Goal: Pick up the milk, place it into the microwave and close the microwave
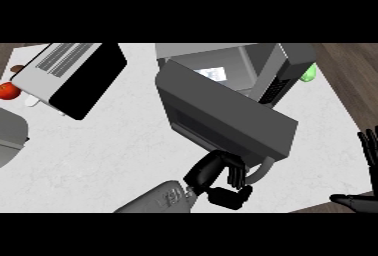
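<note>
The grey microwave [284, 57] stands at the back middle of the white counter [96, 155]. Its door [221, 112] hangs part-way open, swung out toward me. Inside the lit cavity a white and blue shape, which looks like the milk [212, 73], shows above the door's top edge. My left hand [218, 175] is at the door's near end, right beside the pale handle [260, 169]. Its fingers are loosely bent against the door and the thumb sits apart below; nothing is held. My right hand [367, 165] rests open at the right edge, fingers up.
A white and black appliance [70, 75] lies at the back left, with a red fruit [7, 91] beside it. A grey object [11, 137] sits at the left edge. Something green [310, 73] peeks out behind the microwave's right side. The counter ends near my right hand.
</note>
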You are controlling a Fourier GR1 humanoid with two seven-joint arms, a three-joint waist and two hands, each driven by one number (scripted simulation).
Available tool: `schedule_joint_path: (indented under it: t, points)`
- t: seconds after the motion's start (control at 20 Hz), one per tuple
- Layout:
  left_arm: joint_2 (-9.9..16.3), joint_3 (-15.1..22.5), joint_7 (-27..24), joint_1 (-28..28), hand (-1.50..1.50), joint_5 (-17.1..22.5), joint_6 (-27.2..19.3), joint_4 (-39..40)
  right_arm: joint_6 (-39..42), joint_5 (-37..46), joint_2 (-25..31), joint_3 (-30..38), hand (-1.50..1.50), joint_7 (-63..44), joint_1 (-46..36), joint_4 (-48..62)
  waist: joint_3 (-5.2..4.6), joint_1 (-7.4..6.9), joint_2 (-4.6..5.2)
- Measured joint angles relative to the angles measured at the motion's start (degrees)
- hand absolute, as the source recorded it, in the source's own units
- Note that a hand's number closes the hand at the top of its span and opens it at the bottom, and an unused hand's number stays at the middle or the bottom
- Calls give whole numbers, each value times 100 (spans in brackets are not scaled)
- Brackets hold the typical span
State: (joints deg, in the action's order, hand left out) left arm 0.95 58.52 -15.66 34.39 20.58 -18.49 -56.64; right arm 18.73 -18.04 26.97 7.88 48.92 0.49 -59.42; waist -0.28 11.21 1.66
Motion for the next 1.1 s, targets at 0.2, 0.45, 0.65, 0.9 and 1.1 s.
schedule_joint_path:
  t: [0.2, 0.45, 0.65, 0.9, 1.1]
  points:
    - [-44, -69, -112, 459, 150, 203, -280, 7, 72, -35, 76, -130, -150, -153, -93, -201, 0, 179, 33]
    - [-78, -211, -135, 988, 150, 504, -524, 152, 150, -107, 198, -219, -150, -312, -238, -404, 11, 411, 97]
    - [-71, -302, -124, 1352, 150, 731, -661, 328, 222, -235, 309, -216, -150, -425, -399, -574, 19, 595, 143]
    - [-37, -407, -58, 1749, 150, 991, -790, 614, 350, -385, 356, -299, -150, -596, -601, -733, 32, 758, 224]
    - [-6, -495, -32, 2047, 150, 1163, -874, 837, 485, -515, 444, -347, -150, -747, -741, -846, 39, 889, 273]
